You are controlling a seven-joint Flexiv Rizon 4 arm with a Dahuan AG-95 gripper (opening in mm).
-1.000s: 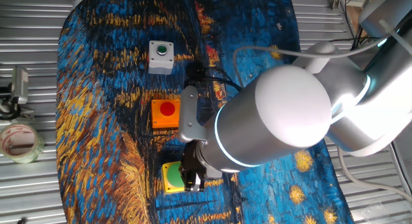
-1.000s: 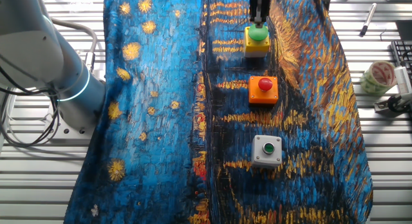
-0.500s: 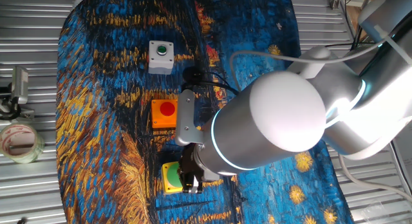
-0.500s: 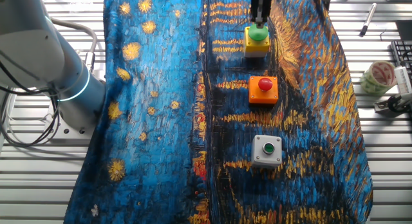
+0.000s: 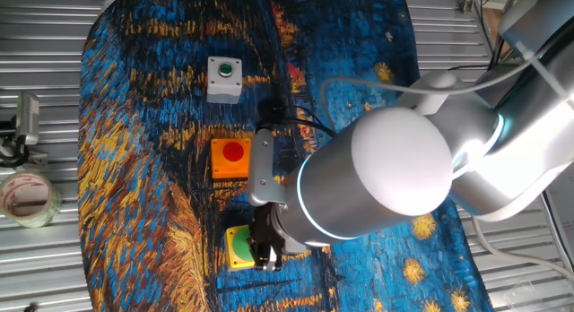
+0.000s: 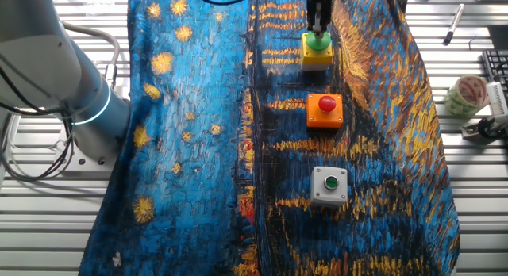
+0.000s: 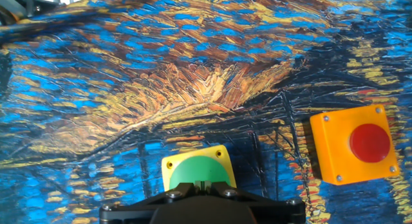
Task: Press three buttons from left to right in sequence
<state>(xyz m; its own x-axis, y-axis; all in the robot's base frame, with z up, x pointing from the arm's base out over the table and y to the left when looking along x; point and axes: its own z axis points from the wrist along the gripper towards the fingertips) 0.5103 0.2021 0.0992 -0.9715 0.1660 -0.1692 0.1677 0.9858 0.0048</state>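
Three buttons lie in a row on the painted cloth. The white-grey box with the small green button (image 5: 223,79) (image 6: 329,185) is at one end. The orange box with the red button (image 5: 230,158) (image 6: 325,110) (image 7: 356,145) is in the middle. The yellow box with the large green button (image 5: 239,247) (image 6: 317,52) (image 7: 195,171) is at the other end. My gripper (image 5: 265,253) (image 6: 318,30) (image 7: 201,185) stands straight over the yellow box. Its fingertips are shut together and rest on the green cap.
The starry-night cloth (image 5: 134,124) covers part of the table. A tape roll (image 5: 27,197) (image 6: 467,93) and a metal clamp (image 5: 22,124) lie on the bare slatted top beside it. A pen (image 6: 454,24) lies at the far corner. The arm's base (image 6: 75,93) stands beside the cloth.
The gripper has come down a little onto the large green button; less of the green cap shows under the fingertips. The arm's elbow shifted slightly. The boxes have not moved.
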